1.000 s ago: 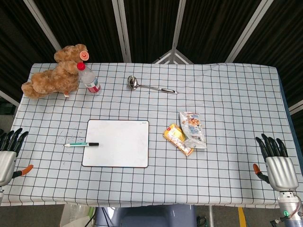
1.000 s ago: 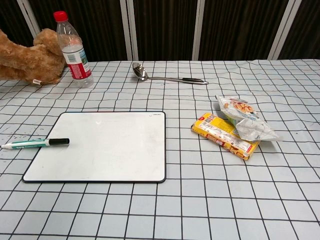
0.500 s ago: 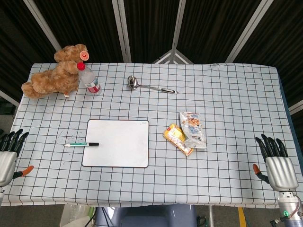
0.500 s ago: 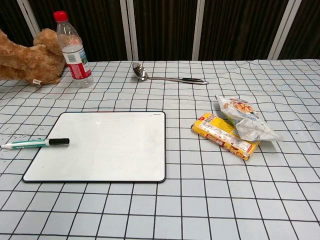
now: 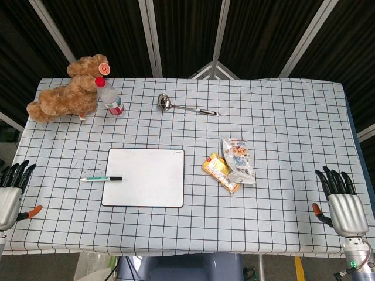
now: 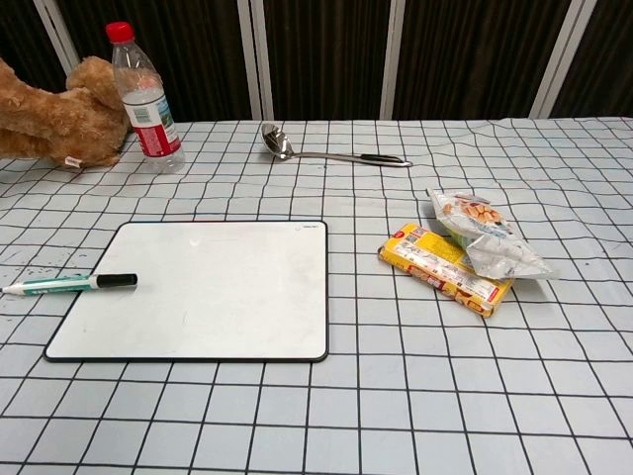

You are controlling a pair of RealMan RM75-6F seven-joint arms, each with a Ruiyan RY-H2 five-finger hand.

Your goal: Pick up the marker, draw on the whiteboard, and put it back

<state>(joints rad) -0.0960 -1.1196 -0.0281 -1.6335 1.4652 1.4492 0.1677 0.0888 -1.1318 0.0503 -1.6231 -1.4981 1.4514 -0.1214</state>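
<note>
Left hand [image 5: 10,190] at the near left table edge, head view only: fingers straight, spread, holding nothing. Right hand [image 5: 341,199] at the near right edge, same posture, holding nothing. Neither shows in the chest view.

Whiteboard [image 6: 198,288] lies flat on the checked cloth [image 6: 396,396], left of centre, black rim, surface blank. A tiny mark at its far right corner is too small to read.

Marker [image 6: 69,285] lies across the board's left edge: black cap end resting on the board, white-and-green barrel on the cloth. Long axis runs left-right, roughly parallel to the near table edge; cap points right, toward board centre. Barrel print illegible.

Right of the board, apart from it: yellow packet [image 6: 445,268], with a clear snack bag [image 6: 485,244] lying partly over its right side. Print on both illegible.

Farther back: ladle [image 6: 331,152], bowl to the left, handle to the right. Far left: bottle [image 6: 144,100], red cap, upright, label unreadable, just beside a brown plush toy [image 6: 54,119].
</note>
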